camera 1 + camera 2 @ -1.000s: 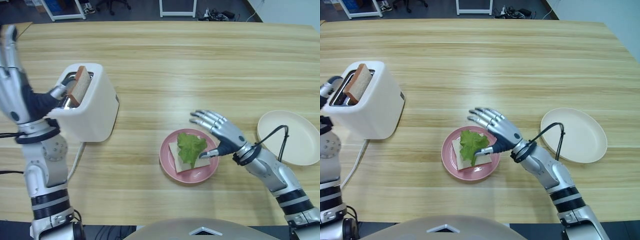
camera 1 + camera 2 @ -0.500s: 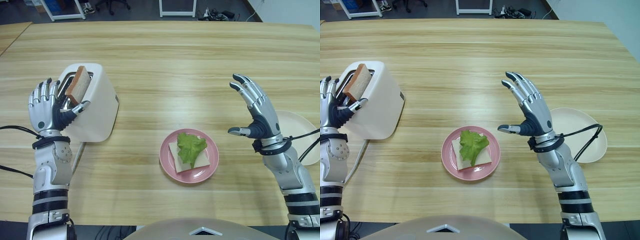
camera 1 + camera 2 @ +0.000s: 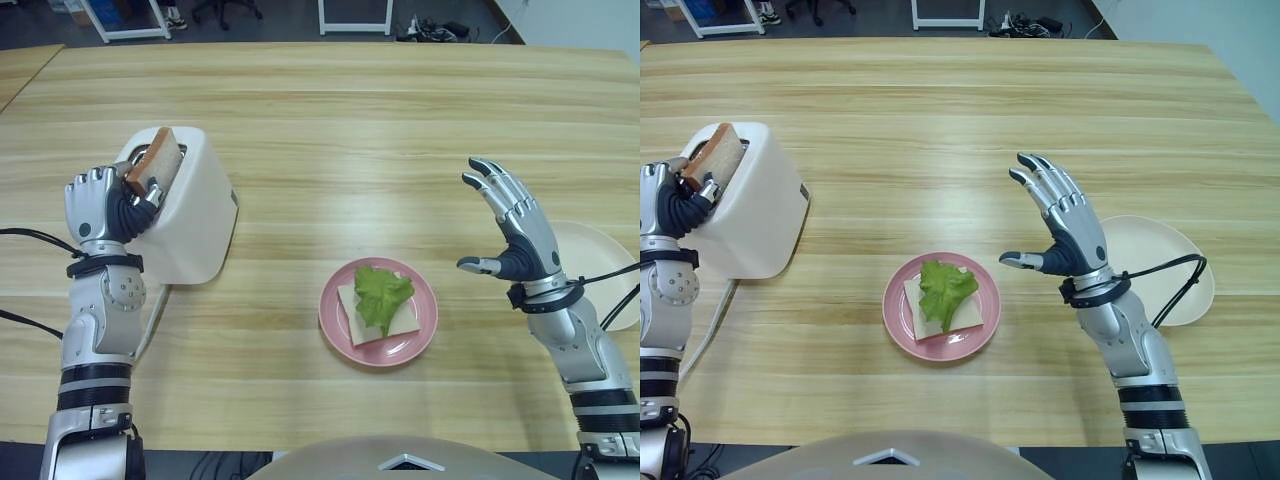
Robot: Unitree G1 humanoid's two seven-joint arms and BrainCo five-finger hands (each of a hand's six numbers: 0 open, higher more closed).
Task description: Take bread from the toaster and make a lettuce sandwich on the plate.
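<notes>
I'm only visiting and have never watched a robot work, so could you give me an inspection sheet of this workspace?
Surface: light wooden table.
Job's things: white toaster with a bread slice sticking up; pink plate holding a bottom slice topped with lettuce.
Clutter: cream plate, nothing on it, at the right.
Hands: left hand with fingers curled on the bread slice; right hand open, raised right of the pink plate.
Cables: black cable loops from the right wrist over the cream plate; white cord trails from the toaster.
Surroundings: dark floor and white furniture legs beyond the table.
</notes>
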